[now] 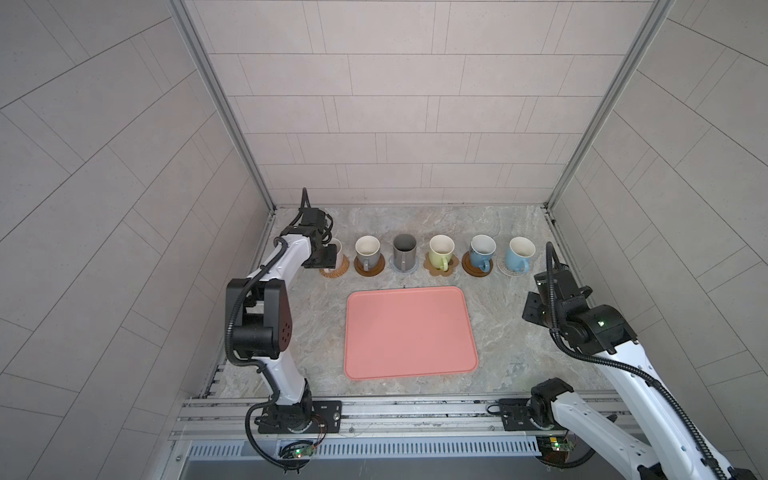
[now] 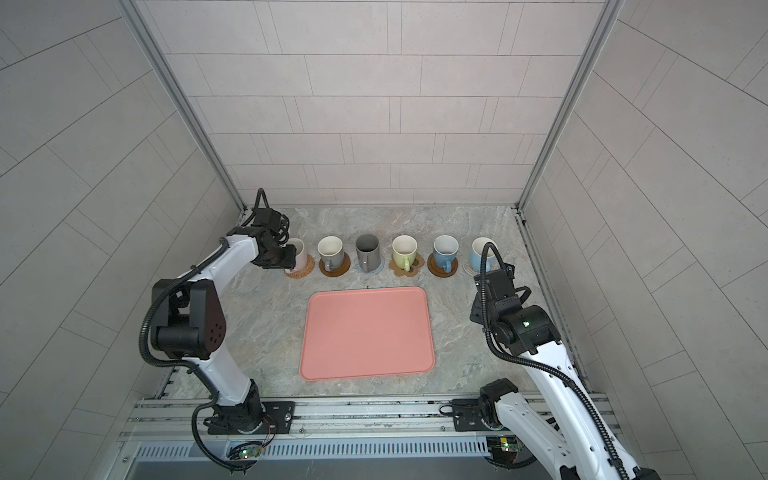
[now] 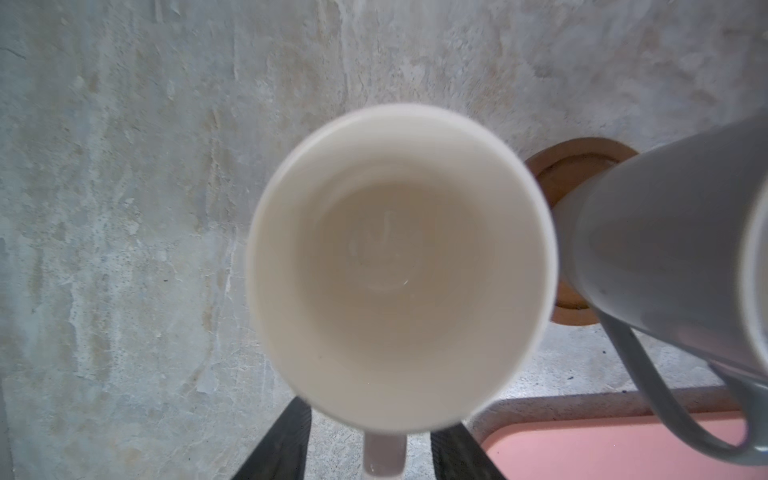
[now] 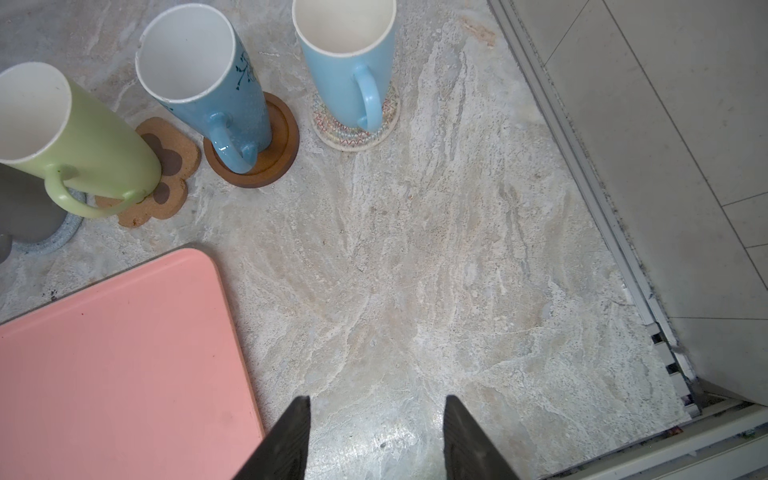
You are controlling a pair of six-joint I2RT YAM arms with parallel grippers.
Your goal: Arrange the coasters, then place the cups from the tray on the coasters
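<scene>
We look down on a marbled grey-beige tabletop (image 1: 503,345). Pale tiled walls (image 1: 395,104) box it in on three sides. In both top views aluminium posts (image 1: 220,104) rise at the back corners and a metal rail (image 1: 415,409) runs along the lower edge.

The salmon-pink tray (image 1: 409,332) lies flat at the centre of the frame. Just above it the cups (image 1: 441,247) stand upright in a row, each on one of the coasters (image 1: 473,269).

At the row's left end the left gripper (image 3: 374,417) sits over the pink-handled cup (image 3: 399,266), which rests on the woven rattan coaster (image 1: 334,272). Its fingers stand apart on either side of the handle, clear of it.

At the right of the frame the right gripper (image 4: 377,399) hangs over bare tabletop. Its fingers are spread with nothing between them.
</scene>
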